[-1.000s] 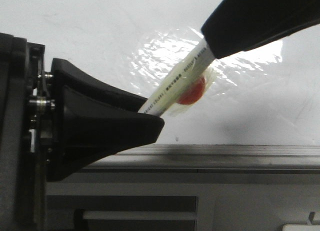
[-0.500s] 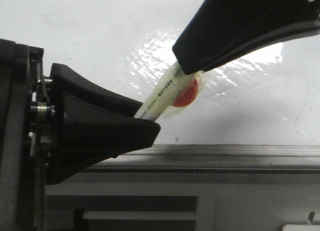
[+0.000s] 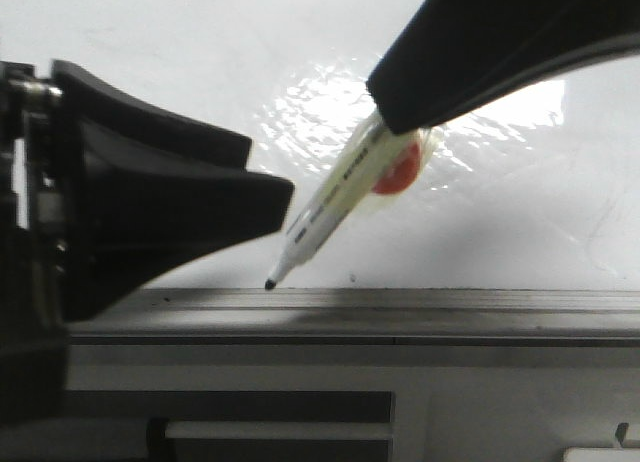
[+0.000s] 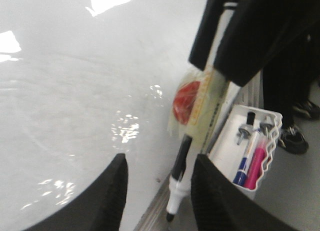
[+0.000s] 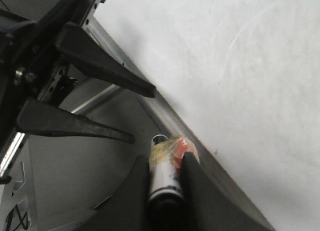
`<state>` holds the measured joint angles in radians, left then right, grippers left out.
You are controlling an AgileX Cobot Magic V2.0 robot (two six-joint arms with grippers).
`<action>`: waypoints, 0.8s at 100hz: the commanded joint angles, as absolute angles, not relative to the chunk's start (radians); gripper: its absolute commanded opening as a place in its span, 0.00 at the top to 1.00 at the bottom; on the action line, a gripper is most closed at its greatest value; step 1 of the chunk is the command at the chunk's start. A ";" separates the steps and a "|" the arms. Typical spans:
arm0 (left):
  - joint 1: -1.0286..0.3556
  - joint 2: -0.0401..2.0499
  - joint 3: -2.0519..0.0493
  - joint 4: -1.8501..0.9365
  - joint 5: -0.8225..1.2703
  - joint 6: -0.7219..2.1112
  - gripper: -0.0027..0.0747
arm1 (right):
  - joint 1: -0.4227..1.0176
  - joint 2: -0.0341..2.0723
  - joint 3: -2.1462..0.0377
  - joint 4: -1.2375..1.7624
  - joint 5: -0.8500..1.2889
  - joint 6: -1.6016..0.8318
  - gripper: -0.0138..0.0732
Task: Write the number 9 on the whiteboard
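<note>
The whiteboard (image 3: 150, 62) is glossy white with a bright glare patch; no number 9 shows on it in any view. My right gripper (image 3: 400, 107) comes in from the upper right, shut on a white marker (image 3: 330, 207) with a red patch under clear tape. The marker's bare black tip (image 3: 271, 283) hangs just over the grey rail (image 3: 450, 312). My left gripper (image 3: 270, 172) is open at the left, its fingers apart and clear of the marker. In the left wrist view the marker (image 4: 177, 191) hangs between my open fingers (image 4: 115, 191). In the right wrist view my right gripper (image 5: 162, 161) clamps the marker's barrel (image 5: 164, 183).
A grey slotted panel (image 3: 280, 407) lies on the near side of the rail. A white holder (image 4: 257, 183) with a blue and a pink marker hangs off the board's edge. A person's dark shoes (image 4: 295, 136) stand on the floor beside it.
My left gripper has let go of the marker's end and drawn back to the left. The marker's black tip is now bare. My right gripper has kept its hold.
</note>
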<state>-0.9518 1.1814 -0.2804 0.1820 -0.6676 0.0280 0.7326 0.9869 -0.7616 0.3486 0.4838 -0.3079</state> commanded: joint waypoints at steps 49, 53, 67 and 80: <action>-0.943 0.795 -0.248 -0.028 -0.567 0.069 0.59 | 0.671 0.860 -0.790 0.288 0.257 -0.295 0.89; -0.943 0.797 -0.248 -0.028 -0.567 0.069 0.59 | 0.651 0.860 -0.790 0.288 0.244 -0.295 0.89; -0.943 0.797 -0.248 -0.029 -0.567 0.069 0.59 | 0.565 0.860 -0.793 0.288 0.241 -0.293 0.89; -0.943 0.797 -0.248 -0.029 -0.567 0.069 0.59 | 0.503 0.860 -0.810 0.293 0.247 -0.285 0.89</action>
